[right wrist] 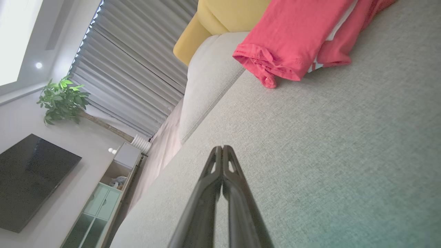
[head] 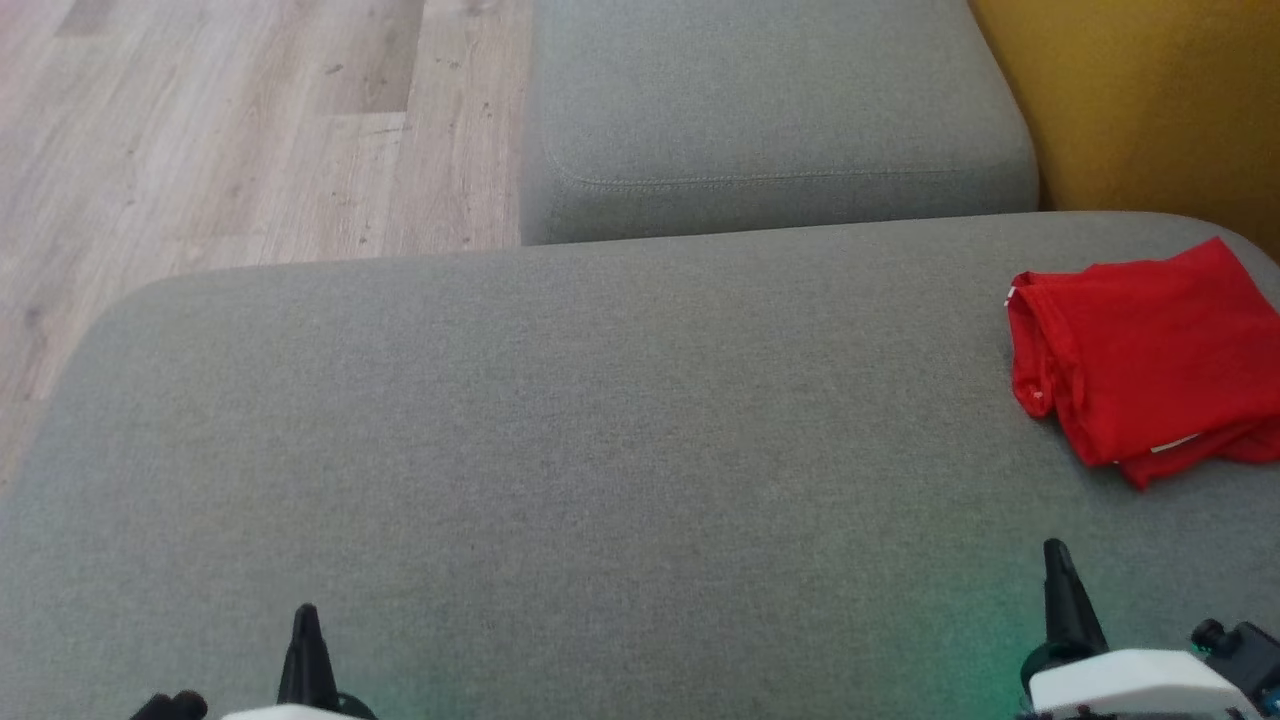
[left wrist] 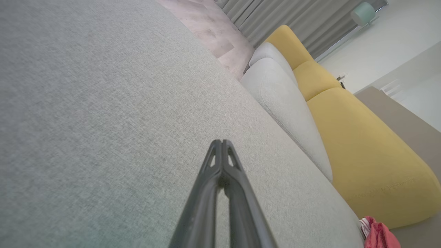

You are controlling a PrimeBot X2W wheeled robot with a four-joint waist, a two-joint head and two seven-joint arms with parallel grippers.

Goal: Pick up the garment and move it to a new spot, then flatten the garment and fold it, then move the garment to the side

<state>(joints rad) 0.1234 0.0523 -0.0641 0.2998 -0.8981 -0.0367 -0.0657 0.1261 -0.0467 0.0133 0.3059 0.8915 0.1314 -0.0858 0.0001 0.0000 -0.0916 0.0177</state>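
The red garment (head: 1150, 360) lies folded in a compact bundle at the far right of the grey sofa seat (head: 600, 450), close to the yellow backrest. The right wrist view shows the garment (right wrist: 296, 38) ahead and apart from the fingers. A red corner of the garment (left wrist: 379, 236) peeks in at the left wrist view's lower right. My left gripper (head: 305, 612) is low at the bottom left, shut and holding nothing. My right gripper (head: 1055, 548) is at the bottom right, shut and holding nothing, well short of the garment. In both wrist views the gripper tips, left (left wrist: 221, 141) and right (right wrist: 222, 147), meet over bare cushion.
A second grey cushion (head: 770, 110) stands behind the seat, with a gap between. The yellow backrest (head: 1150, 100) rises at the right. Wooden floor (head: 230, 130) lies to the left past the seat's rounded edge. A television (right wrist: 31, 179), cabinet and plant are in the room.
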